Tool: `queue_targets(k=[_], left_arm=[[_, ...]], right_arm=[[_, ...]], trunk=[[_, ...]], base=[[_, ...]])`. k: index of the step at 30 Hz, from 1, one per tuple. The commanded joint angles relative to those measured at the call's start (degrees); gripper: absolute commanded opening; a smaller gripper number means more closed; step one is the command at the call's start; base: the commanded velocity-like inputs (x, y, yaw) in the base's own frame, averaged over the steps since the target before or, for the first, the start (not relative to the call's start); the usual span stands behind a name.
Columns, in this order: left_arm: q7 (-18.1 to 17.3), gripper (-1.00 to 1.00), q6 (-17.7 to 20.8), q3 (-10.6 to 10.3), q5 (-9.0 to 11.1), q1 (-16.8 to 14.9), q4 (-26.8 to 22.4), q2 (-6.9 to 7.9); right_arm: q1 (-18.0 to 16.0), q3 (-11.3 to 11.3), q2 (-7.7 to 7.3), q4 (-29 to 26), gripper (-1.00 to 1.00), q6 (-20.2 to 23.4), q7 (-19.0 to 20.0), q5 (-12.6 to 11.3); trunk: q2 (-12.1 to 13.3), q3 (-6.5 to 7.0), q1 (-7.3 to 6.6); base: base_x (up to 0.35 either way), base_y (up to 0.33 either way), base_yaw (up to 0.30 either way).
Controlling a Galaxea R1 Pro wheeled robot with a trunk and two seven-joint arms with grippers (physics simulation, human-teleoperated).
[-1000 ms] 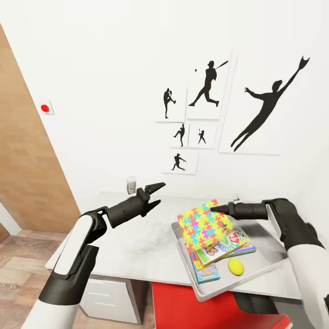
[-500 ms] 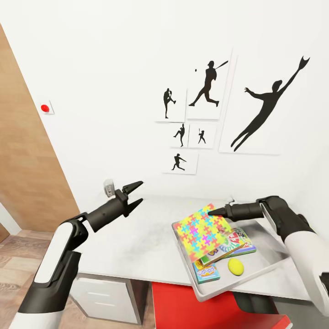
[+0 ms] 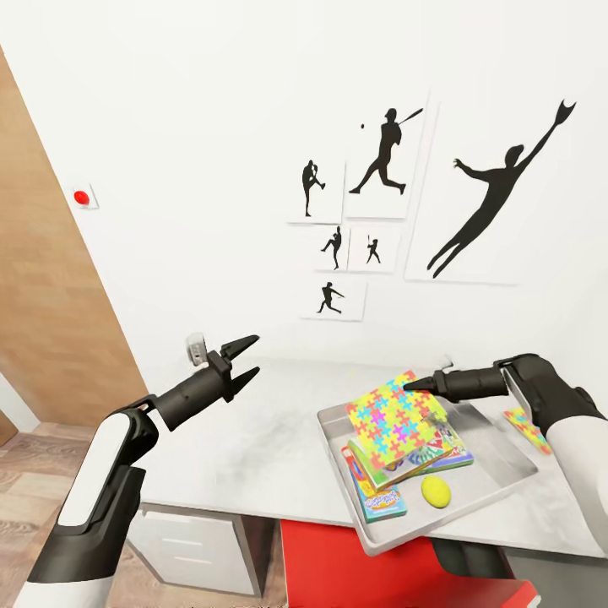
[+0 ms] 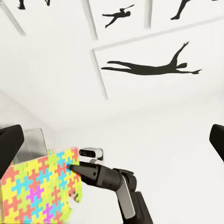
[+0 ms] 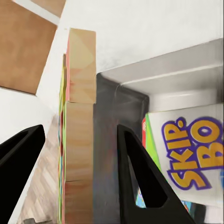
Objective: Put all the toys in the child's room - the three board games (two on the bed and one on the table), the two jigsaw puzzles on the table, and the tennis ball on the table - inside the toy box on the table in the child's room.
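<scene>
Right claw [image 3: 415,387] stands with fingers parted around the jigsaw puzzle [image 3: 397,418], which has dropped lower and now leans on the board games [image 3: 397,473] inside the toy box [image 3: 498,494]. Left claw [image 3: 242,359] hangs open, pulled back over the tabletop [image 3: 253,447]; a second puzzle [image 3: 528,425] waits beyond the box.

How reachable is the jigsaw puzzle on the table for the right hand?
Probably yes: that jigsaw puzzle lies flat beside the toy box, close to the open right hand.
</scene>
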Motion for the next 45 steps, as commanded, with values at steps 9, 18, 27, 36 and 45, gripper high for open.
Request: queue_targets(k=[9, 18, 27, 36, 45], left_arm=[[0.46, 1.0, 0.12, -0.09, 0.61, -0.19, -0.06, -0.09], [0.49, 1.0, 0.12, -0.16, 0.61, -0.29, -0.06, -0.09], [0.55, 1.0, 0.12, -0.22, 0.61, -0.36, -0.06, -0.09], [0.6, 1.0, 0.12, -0.27, 0.61, -0.4, -0.06, -0.1], [0.58, 1.0, 0.12, -0.28, 0.61, -0.42, -0.06, -0.06]], right_arm=[[-2.15, -0.03, 0.28, 1.87, -1.0, 0.42, -6.13, 0.09], [-2.52, -0.05, 0.29, 2.21, -1.0, 0.31, -7.49, 0.12], [-2.58, -0.08, 0.12, 2.26, -1.0, 0.11, -7.63, 0.28], [-2.53, -0.2, 0.15, 2.27, -1.0, -0.13, -7.35, 0.41], [-2.47, -0.12, 0.41, 2.28, -1.0, -0.23, -7.64, 0.53]], trunk=[[-0.14, -0.93, 0.04], [-0.14, -1.76, 0.04], [-0.14, -2.6, 0.04], [-0.14, -3.44, 0.04], [-0.14, -4.28, 0.04]], base=[[0.0, 0.0, 0.0], [0.0, 0.0, 0.0], [0.0, 0.0, 0.0], [0.0, 0.0, 0.0], [0.0, 0.0, 0.0]])
